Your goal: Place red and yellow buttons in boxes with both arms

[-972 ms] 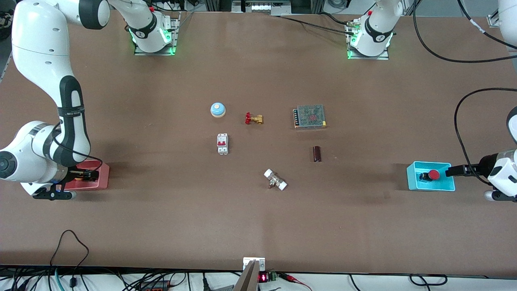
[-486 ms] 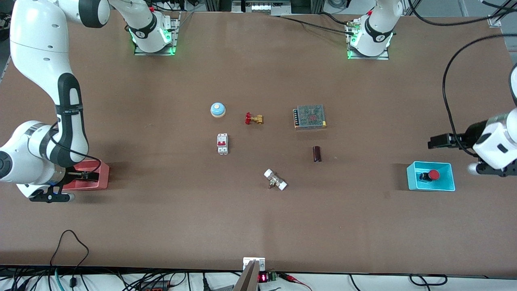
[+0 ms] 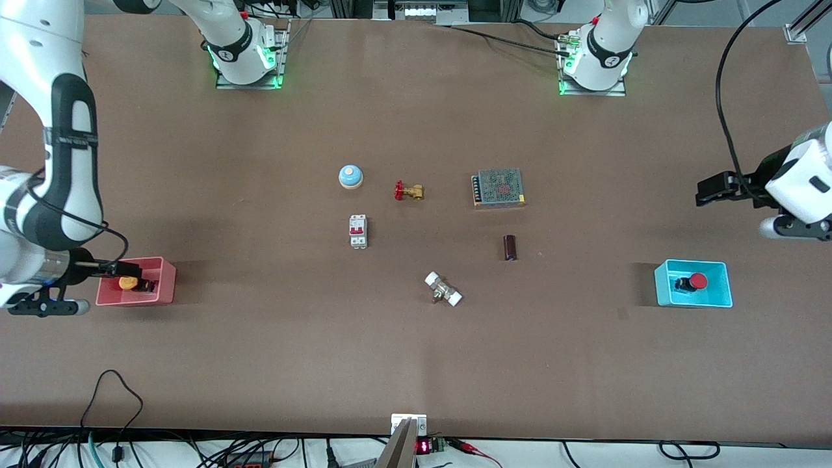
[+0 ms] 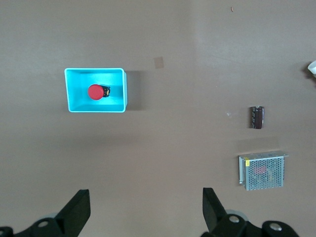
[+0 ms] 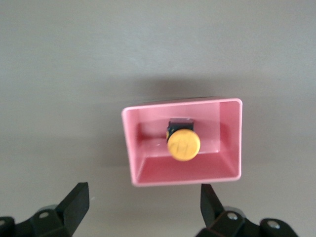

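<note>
The red button (image 3: pixel 698 281) lies in the cyan box (image 3: pixel 666 292) at the left arm's end of the table; both also show in the left wrist view, the button (image 4: pixel 95 92) in the box (image 4: pixel 125 89). My left gripper (image 3: pixel 707 192) (image 4: pixel 146 210) is open and empty, raised over bare table beside the cyan box. The yellow button (image 3: pixel 128 283) (image 5: pixel 183 144) lies in the pink box (image 3: pixel 166 286) (image 5: pixel 237 138) at the right arm's end. My right gripper (image 3: pixel 104 266) (image 5: pixel 144 205) is open and empty, above the pink box's outer edge.
In the middle of the table lie a blue bell (image 3: pixel 350 176), a brass valve (image 3: pixel 409 191), a meshed power supply (image 3: pixel 498 188), a white breaker (image 3: pixel 358 231), a dark cylinder (image 3: pixel 510 247) and a white-capped fitting (image 3: pixel 443 289).
The left gripper rose from beside the cyan box and moved toward the bases. The right gripper lifted and drew back off the pink box, uncovering the yellow button.
</note>
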Robot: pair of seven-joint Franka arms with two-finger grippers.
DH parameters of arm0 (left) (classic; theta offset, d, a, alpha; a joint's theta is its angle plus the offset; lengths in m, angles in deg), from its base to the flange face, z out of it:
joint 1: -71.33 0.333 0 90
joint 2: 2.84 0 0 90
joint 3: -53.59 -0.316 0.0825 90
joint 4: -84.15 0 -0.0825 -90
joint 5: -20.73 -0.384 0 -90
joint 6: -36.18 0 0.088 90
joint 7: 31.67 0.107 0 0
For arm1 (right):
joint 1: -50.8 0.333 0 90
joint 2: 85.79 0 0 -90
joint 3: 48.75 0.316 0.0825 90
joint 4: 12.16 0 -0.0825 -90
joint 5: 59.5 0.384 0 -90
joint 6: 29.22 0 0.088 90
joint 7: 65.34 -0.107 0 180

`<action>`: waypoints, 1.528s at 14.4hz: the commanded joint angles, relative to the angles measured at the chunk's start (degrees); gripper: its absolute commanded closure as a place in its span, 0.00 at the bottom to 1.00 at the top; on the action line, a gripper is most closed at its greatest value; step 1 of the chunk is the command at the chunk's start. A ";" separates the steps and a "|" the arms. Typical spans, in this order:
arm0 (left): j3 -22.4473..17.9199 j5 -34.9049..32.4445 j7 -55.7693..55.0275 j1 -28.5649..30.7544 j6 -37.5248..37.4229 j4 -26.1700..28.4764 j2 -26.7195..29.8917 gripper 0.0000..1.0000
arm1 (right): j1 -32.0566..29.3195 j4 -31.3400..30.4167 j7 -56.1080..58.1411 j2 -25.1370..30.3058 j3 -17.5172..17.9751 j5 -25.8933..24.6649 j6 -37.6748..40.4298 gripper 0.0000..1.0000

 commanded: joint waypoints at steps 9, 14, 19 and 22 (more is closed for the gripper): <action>-9.08 4.41 4.12 -4.79 0.59 13.23 14.91 0.00 | 13.95 -1.05 -13.03 13.33 -0.18 -0.50 9.28 0.00; -9.17 2.75 3.51 -5.14 -0.20 15.53 18.35 0.00 | 11.77 0.17 -12.59 18.33 0.34 -3.06 15.78 0.00; -8.64 0.46 0.52 -5.76 -1.17 15.44 18.79 0.00 | -4.84 0.71 -9.86 22.46 15.26 -13.40 20.01 0.00; -8.73 0.46 0.60 -5.76 -1.09 15.53 18.79 0.00 | -4.77 -0.70 -14.42 25.28 16.70 -15.36 23.35 0.00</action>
